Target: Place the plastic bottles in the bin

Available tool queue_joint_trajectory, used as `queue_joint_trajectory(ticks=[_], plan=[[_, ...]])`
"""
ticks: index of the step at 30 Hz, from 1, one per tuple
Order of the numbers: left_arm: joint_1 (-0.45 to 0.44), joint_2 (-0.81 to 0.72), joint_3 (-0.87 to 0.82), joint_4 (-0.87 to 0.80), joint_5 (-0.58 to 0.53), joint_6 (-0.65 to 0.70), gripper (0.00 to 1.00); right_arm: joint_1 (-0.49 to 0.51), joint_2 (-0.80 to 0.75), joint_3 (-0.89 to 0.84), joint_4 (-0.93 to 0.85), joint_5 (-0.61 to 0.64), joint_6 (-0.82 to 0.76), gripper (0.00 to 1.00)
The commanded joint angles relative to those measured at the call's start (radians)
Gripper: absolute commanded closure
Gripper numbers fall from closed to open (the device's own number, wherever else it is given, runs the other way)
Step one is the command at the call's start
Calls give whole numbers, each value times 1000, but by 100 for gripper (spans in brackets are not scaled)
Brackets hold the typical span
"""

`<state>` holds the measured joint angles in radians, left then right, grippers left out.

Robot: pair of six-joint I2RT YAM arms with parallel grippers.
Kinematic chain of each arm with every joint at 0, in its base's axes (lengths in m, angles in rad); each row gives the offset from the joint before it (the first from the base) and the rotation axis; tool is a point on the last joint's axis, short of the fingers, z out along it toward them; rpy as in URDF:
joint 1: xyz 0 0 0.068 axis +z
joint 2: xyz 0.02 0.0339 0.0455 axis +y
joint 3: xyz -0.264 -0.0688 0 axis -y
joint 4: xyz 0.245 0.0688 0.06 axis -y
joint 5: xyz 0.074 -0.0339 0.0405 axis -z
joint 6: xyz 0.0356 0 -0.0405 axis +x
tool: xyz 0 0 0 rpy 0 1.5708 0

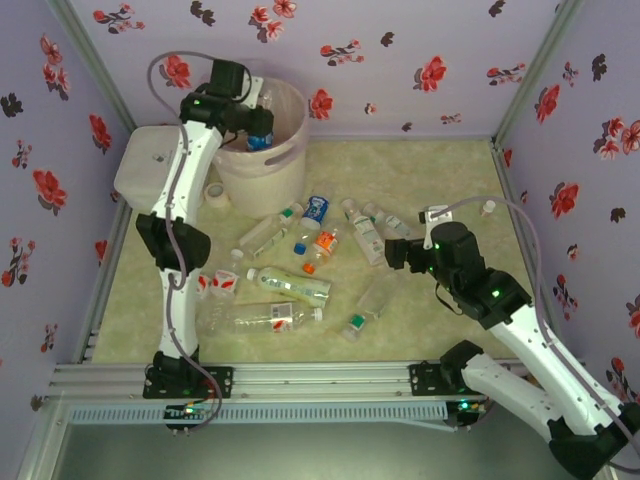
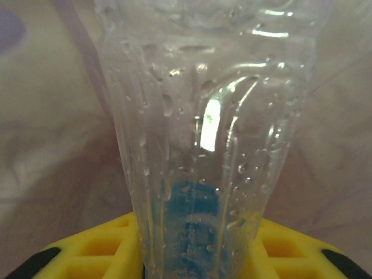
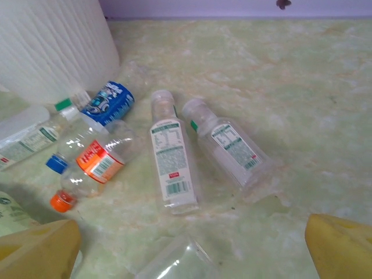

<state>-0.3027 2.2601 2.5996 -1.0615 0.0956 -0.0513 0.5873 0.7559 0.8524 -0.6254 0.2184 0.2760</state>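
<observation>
upper left, left fingers (image 1: 250, 120) clamp a bottle (image 1: 262, 136) over the bin (image 1: 288, 160), ready to drop; right fingers (image 1: 397, 255) gape above bottles (image 3: 171, 157) on the desk (image 1: 440, 190).

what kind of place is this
Probably a robot test booth: floral-papered walls boxing in a table, an aluminium rail along its front, and plastic bottles strewn beside a bin.

The left fingers (image 2: 87, 256) clamp tight; the right fingers (image 3: 340, 244) spread wide.
</observation>
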Motion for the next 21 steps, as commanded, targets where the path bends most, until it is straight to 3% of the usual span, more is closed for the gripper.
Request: queue_joint_trajectory(ticks=[1, 8, 9, 12, 13, 15, 21], plan=[[-5, 29, -25, -83, -18, 71, 100, -15, 28, 42, -74, 25, -5, 1], [-10, 67, -58, -77, -20, 76, 100, -36, 89, 52, -128, -21, 33, 1], [-9, 66, -56, -75, -19, 75, 92, -35, 92, 48, -128, -22, 38, 1], [-12, 56, -53, -72, -17, 76, 38, -42, 92, 42, -135, -24, 44, 1], [-12, 53, -52, -74, -17, 77, 30, -48, 92, 42, -142, -25, 46, 1], [-13, 45, -44, -82, -20, 81, 19, -63, 91, 42, -157, -25, 49, 1], [-14, -8, -23, -104, -36, 86, 3, -89, 95, 17, -147, -55, 70, 1]])
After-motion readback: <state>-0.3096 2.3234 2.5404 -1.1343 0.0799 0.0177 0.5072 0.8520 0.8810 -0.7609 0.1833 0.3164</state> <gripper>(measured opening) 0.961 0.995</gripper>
